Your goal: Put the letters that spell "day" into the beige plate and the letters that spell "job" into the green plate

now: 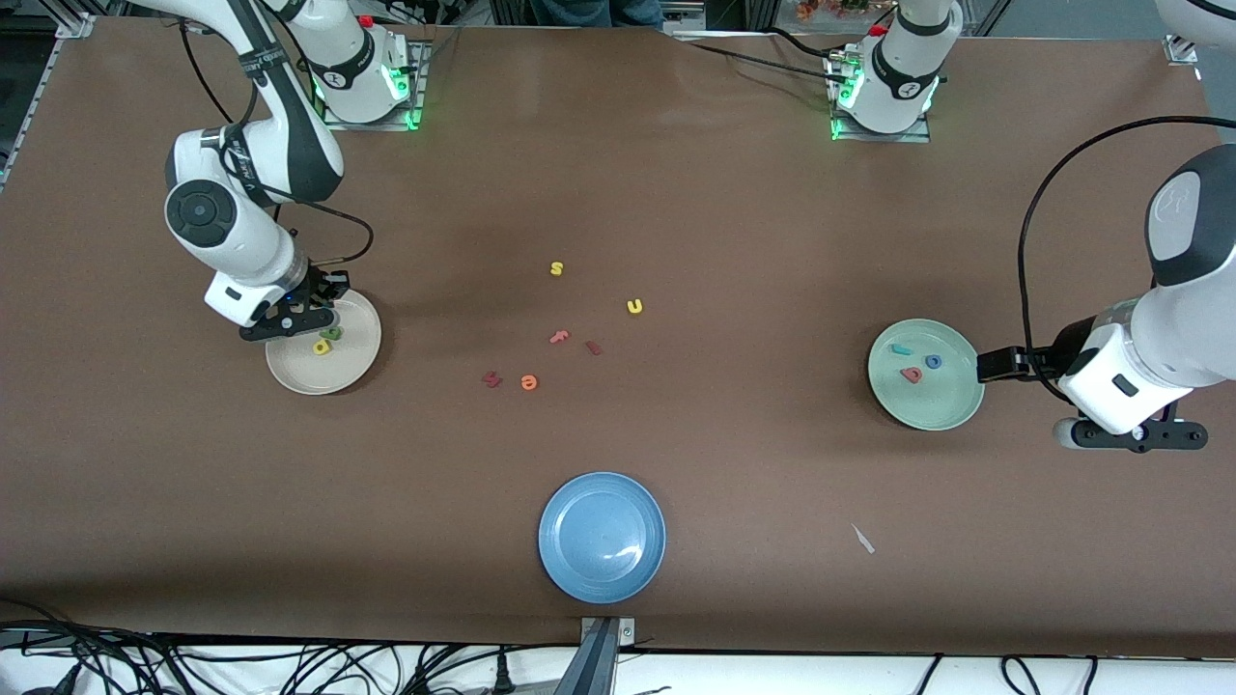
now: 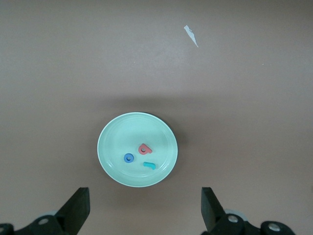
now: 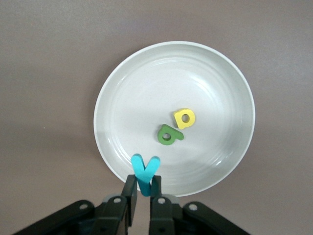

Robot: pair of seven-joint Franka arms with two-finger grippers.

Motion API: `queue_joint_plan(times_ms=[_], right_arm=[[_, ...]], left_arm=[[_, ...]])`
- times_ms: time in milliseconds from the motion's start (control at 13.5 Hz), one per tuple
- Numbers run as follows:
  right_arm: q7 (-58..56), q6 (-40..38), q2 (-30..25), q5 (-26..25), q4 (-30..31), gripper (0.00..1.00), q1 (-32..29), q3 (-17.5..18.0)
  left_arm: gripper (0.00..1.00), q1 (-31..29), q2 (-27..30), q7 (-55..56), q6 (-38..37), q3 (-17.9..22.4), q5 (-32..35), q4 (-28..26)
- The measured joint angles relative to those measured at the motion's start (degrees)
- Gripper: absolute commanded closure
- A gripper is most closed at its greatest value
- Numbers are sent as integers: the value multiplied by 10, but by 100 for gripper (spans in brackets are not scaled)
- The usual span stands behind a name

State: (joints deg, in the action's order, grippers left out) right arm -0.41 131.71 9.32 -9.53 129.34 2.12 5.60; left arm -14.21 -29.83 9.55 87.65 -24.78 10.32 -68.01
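While my right gripper (image 3: 143, 188) hangs over the rim of the beige plate (image 3: 215, 73), its fingers pinch the stem of the teal y (image 3: 145, 174), held upright above the plate. Inside the plate the green d (image 3: 168, 135) and yellow a (image 3: 185, 118) lie touching each other. My left gripper (image 2: 145, 208) waits with fingers spread wide, nothing between them, just beside the green plate (image 2: 115, 132) at the left arm's end of the table. That plate holds the teal j (image 2: 149, 165), blue o (image 2: 128, 157) and red b (image 2: 145, 149), close together. Nearest the front camera sits the blue plate (image 1: 579, 550). Farther off, mid-table: orange e (image 1: 528, 383), dark red letter (image 1: 492, 379), yellow u (image 1: 634, 306), yellow s (image 1: 556, 268).
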Motion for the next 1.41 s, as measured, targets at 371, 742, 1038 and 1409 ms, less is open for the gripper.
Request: queue_joint_plan(times_ms=[371, 742, 1038, 1409], right_arm=[[0, 0, 0, 0, 0, 29, 2, 0], [2, -6, -2, 1, -12, 0, 3, 0], [4, -110, -16, 9, -90, 0, 3, 4], [4, -331, -35, 76, -268, 0, 4, 12]], left_arm=[[0, 6, 1, 14, -5, -1, -27, -2], [0, 141, 29, 23, -12, 157, -70, -16], [0, 150, 70, 23, 25, 199, -83, -85], [0, 129, 78, 23, 41, 171, -83, -106]])
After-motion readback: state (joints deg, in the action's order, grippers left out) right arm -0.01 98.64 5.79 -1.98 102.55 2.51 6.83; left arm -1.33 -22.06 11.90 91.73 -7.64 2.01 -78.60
